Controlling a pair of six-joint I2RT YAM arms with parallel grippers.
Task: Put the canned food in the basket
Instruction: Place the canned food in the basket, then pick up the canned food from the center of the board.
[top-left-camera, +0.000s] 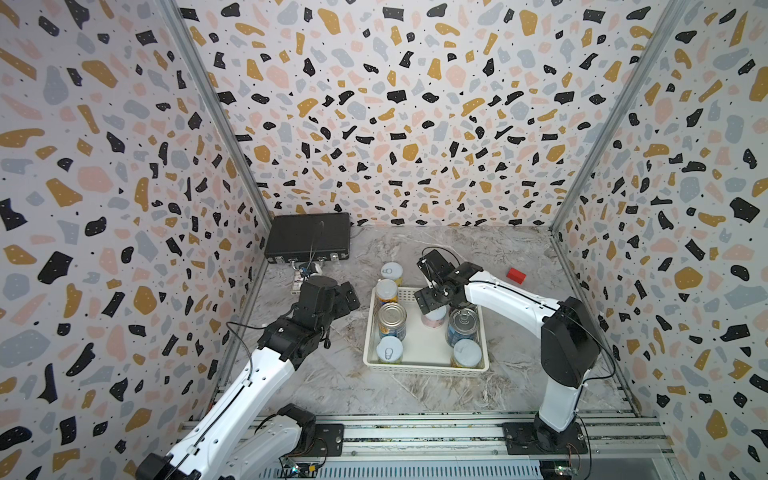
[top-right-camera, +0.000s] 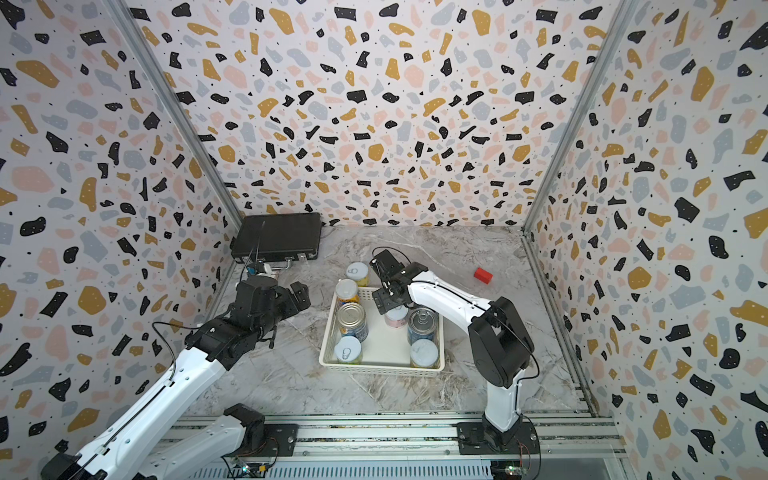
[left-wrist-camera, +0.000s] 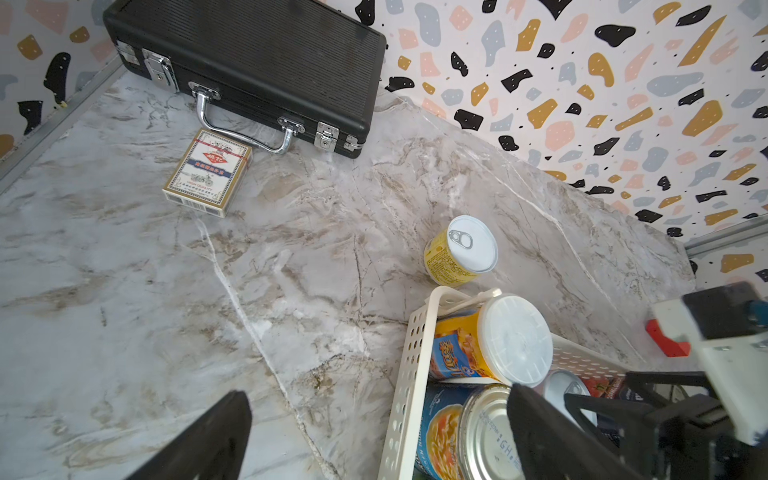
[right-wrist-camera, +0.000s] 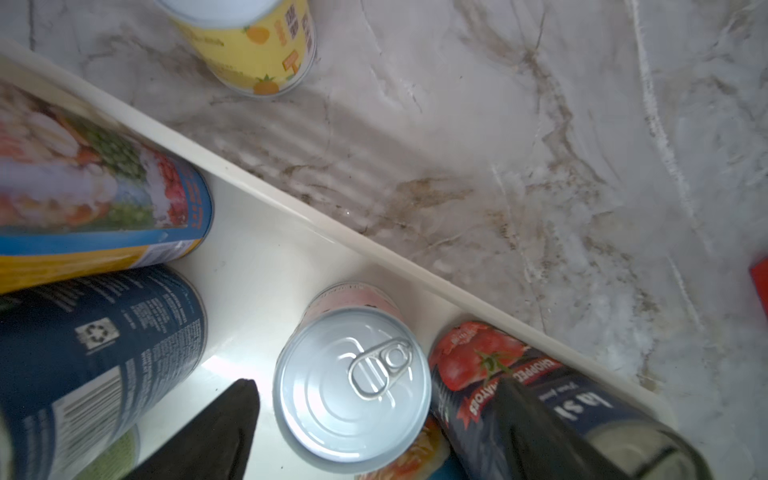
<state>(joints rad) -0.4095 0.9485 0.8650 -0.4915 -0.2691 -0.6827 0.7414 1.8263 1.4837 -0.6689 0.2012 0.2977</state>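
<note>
right claw (right-wrist-camera: 376, 382) apart, either side of upright pink can (right-wrist-camera: 353, 390) in basket (top-left-camera: 424, 368) | left claw (left-wrist-camera: 378, 395) wide apart over table (top-left-camera: 332, 386) beside basket | yellow can (top-left-camera: 392, 272) outside, just behind basket

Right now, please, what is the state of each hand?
Left hand: open, holding nothing.
Right hand: open, one finger on each side of the pink can in the basket, not gripping it.

L arm (top-left-camera: 257, 374) & R arm (top-left-camera: 511, 299): white shells, black joints, thin black cables, small screws.
</note>
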